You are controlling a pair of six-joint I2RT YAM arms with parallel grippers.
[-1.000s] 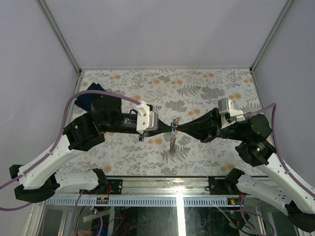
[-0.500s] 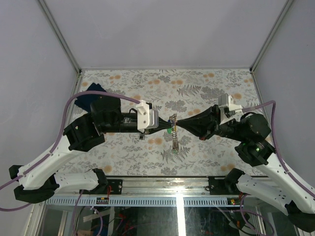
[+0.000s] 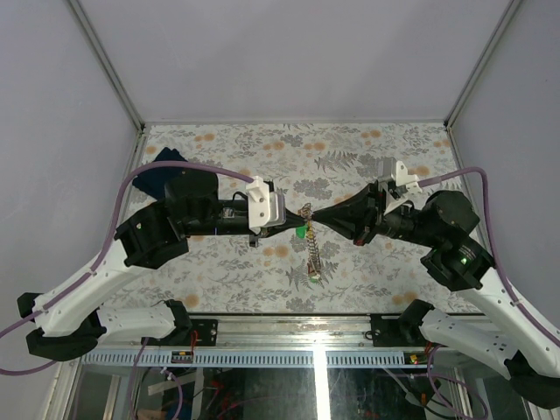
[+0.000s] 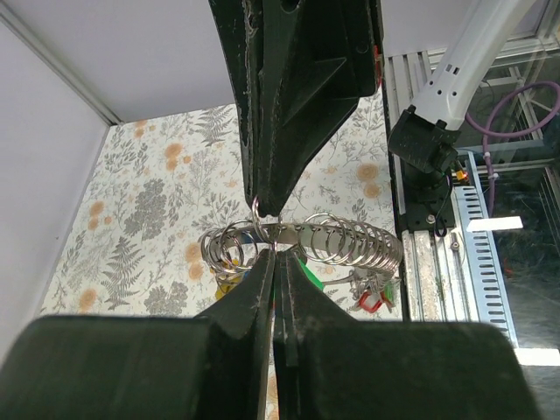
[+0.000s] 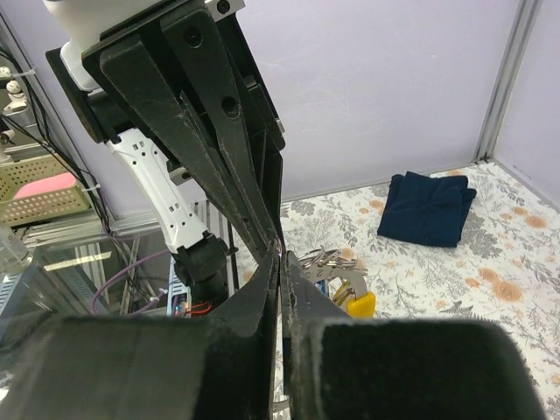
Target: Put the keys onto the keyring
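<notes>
Above the middle of the floral table my left gripper and right gripper meet tip to tip, both shut on the keyring, which is held off the table. Its chain dangles toward the near edge. In the left wrist view the keyring is a curved silvery strip strung with several rings. My left jaws pinch it from one side and the right gripper meets them from the other. Keys hang from it: green tag, red tag, yellow tag. In the right wrist view, the right gripper is shut.
A dark blue folded cloth lies at the far left of the table, also seen as the cloth in the right wrist view. A metal rail runs along the near edge. Enclosure walls stand on three sides.
Both gripper tips have shifted slightly toward the far side with the keyring. The right wrist has turned. The chain now hangs longer toward the near edge, and a green tag shows.
</notes>
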